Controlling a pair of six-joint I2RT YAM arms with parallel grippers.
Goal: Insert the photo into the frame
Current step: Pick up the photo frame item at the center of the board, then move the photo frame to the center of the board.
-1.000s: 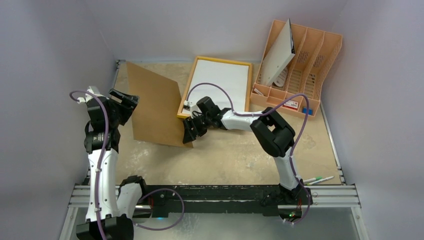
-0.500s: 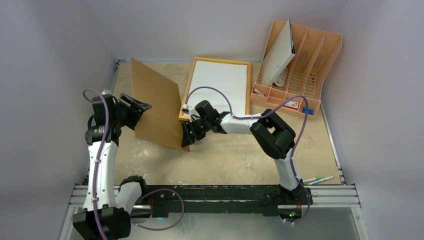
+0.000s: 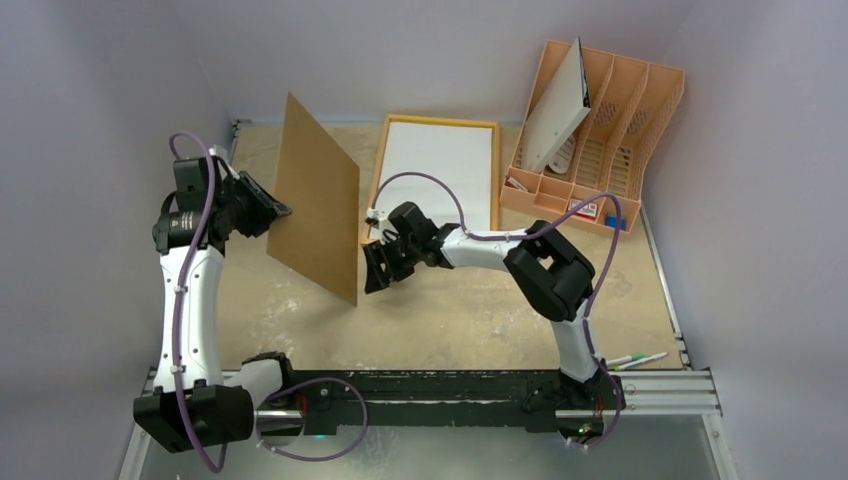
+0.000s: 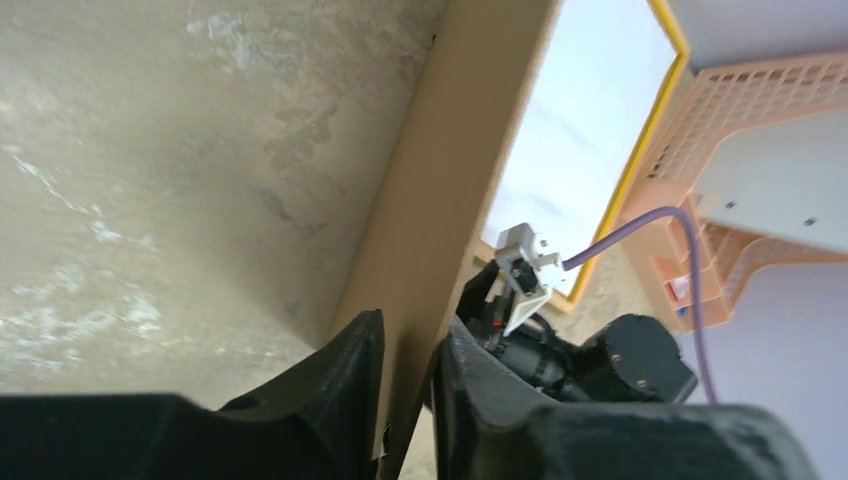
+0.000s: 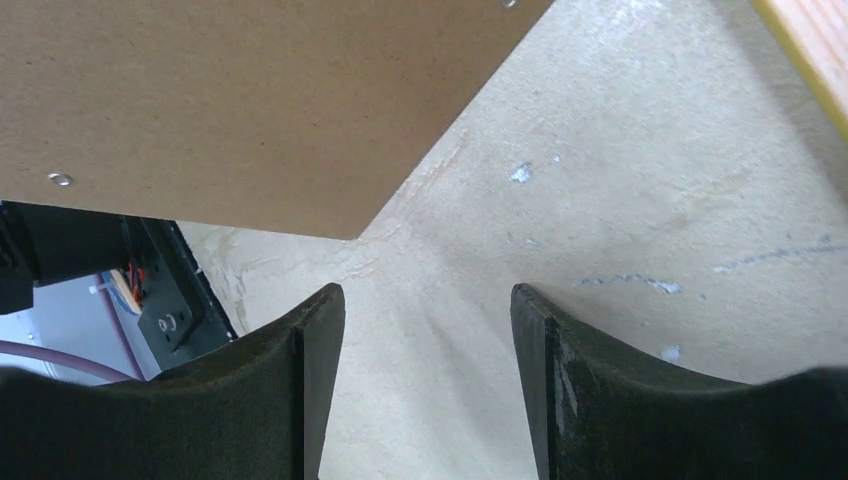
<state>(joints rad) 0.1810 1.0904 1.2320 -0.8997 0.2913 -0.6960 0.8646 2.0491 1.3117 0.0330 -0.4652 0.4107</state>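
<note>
The frame (image 3: 382,170) lies flat at the back centre, wood-coloured side up with a yellow edge (image 4: 650,140). Inside it lies a plain white sheet, the photo (image 3: 440,170) with its back up, also the pale sheet (image 4: 590,110) in the left wrist view. My left gripper (image 3: 272,210) is shut on the left edge of a brown backing board (image 3: 320,210), which stands steeply tilted left of the frame. In the left wrist view the board (image 4: 440,220) runs between the gripper (image 4: 408,350) fingers. My right gripper (image 3: 378,268) is open and holds nothing (image 5: 428,340), just right of the board's near corner (image 5: 250,100).
A peach desk organiser (image 3: 620,120) stands at the back right with a white panel (image 3: 555,105) leaning in it. Two pens (image 3: 635,360) lie near the right front by the black rail (image 3: 440,390). The frame's corner (image 5: 815,40) is close to the right gripper.
The left arm has turned the board a little, and its jaws have closed on the edge. The right gripper has slid slightly toward the near left, still open.
</note>
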